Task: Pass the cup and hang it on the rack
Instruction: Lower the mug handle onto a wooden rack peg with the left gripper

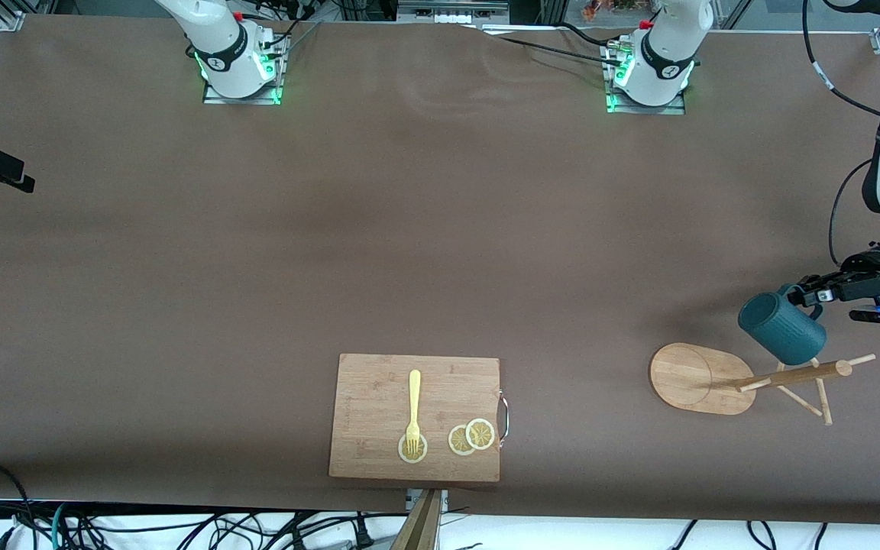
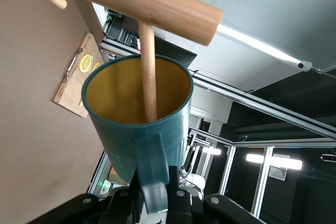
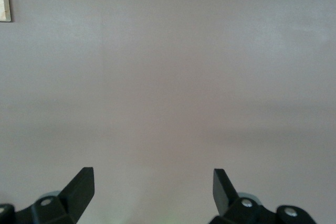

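Now L gripper (image 1: pixel 805 295) pinches cup (image 2: pixel 137 129), peg (image 2: pixel 148 72) inside.

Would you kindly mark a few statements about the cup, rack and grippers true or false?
1. The left gripper grips the cup by its handle. True.
2. The rack stands on the cutting board. False: it stands on the table, toward the left arm's end.
3. A rack peg reaches into the cup. True.
4. The right gripper holds the fork. False: it is open and empty; the fork lies on the cutting board.
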